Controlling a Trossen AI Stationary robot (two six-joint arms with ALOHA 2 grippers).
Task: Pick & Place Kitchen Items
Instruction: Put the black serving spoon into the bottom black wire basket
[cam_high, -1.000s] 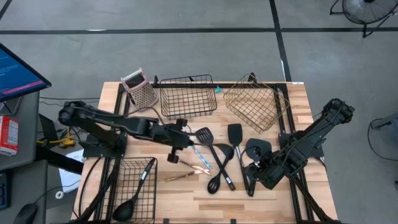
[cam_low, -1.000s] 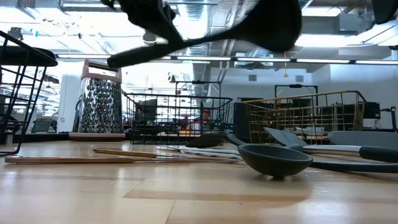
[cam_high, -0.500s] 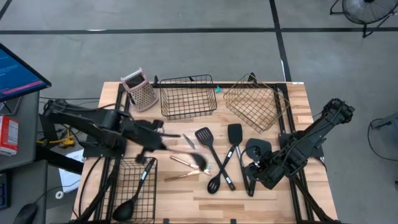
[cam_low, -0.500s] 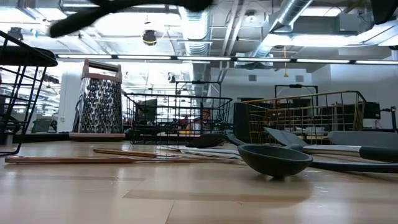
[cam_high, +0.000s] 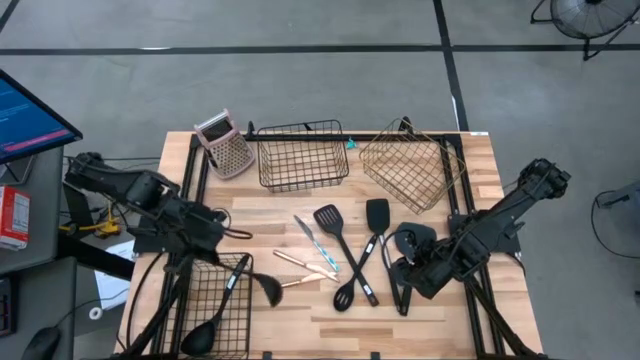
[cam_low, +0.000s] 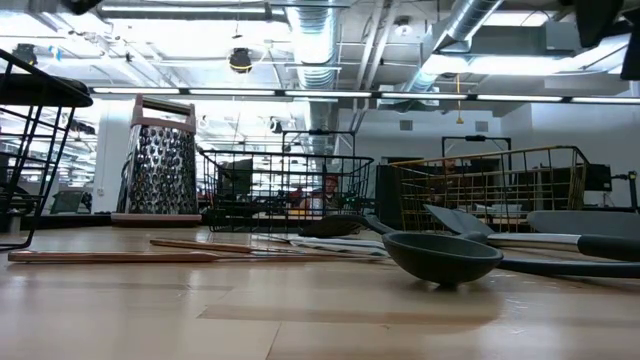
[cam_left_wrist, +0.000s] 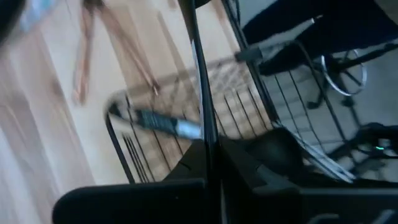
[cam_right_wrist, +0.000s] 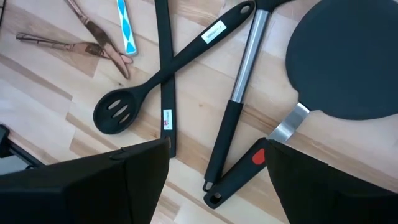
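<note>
My left gripper (cam_high: 222, 232): clamped on a black ladle (cam_high: 262, 284), poised over the black wire basket (cam_high: 215, 300) at the table's near left corner.
Ladle: handle in my fingers, bowl hanging past the basket's right rim; long axis slants from my grip toward the table's front.
In the basket below me: a second ladle (cam_high: 203, 333), lying front to back.
To my right: two copper knives (cam_high: 305, 266), a teal knife (cam_high: 311, 237), then crossed black utensils (cam_high: 345, 262).
My right gripper (cam_right_wrist: 217, 163): jaws wide, holding nothing, above a round black turner.
Low view: a spoon bowl (cam_low: 442, 256) and other utensils on the wood; my held ladle is out of its frame.
</note>
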